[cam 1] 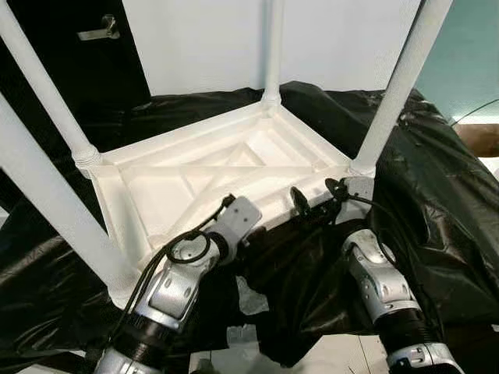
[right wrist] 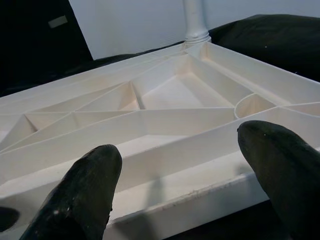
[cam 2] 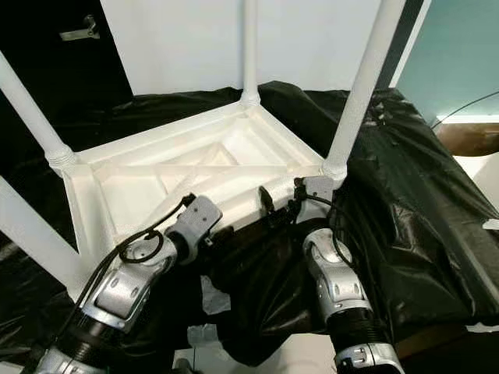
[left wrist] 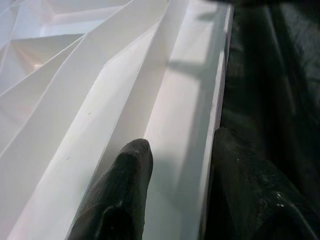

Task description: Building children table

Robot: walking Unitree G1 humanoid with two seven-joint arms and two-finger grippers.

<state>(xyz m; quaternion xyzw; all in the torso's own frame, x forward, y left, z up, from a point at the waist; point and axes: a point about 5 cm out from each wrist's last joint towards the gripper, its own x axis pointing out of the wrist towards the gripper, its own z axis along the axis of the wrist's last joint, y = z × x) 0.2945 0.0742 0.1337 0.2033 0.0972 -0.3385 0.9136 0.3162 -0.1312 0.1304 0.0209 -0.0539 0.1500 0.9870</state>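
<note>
A white plastic children's table (cam 1: 168,195) lies upside down on a surface covered in black plastic sheet, its ribbed underside facing up. Its four white legs rise from the corners: near left (cam 1: 47,195), far left (cam 1: 39,82), far right (cam 1: 273,47), near right (cam 1: 401,86). My left gripper (left wrist: 180,145) is open astride the table's near rim (left wrist: 217,100), one finger (left wrist: 125,185) inside on the white channel, the other outside against the black sheet. My right gripper (cam 1: 316,193) is open at the near rim close to the near right leg, its fingers wide apart with nothing between them.
The crinkled black sheet (cam 1: 437,195) hangs over the surface's front and right side. A dark door with a metal handle (cam 1: 97,31) stands at the back left, beside a white wall. A teal wall (cam 1: 468,54) is at the right. Pale floor (cam 1: 242,339) shows below.
</note>
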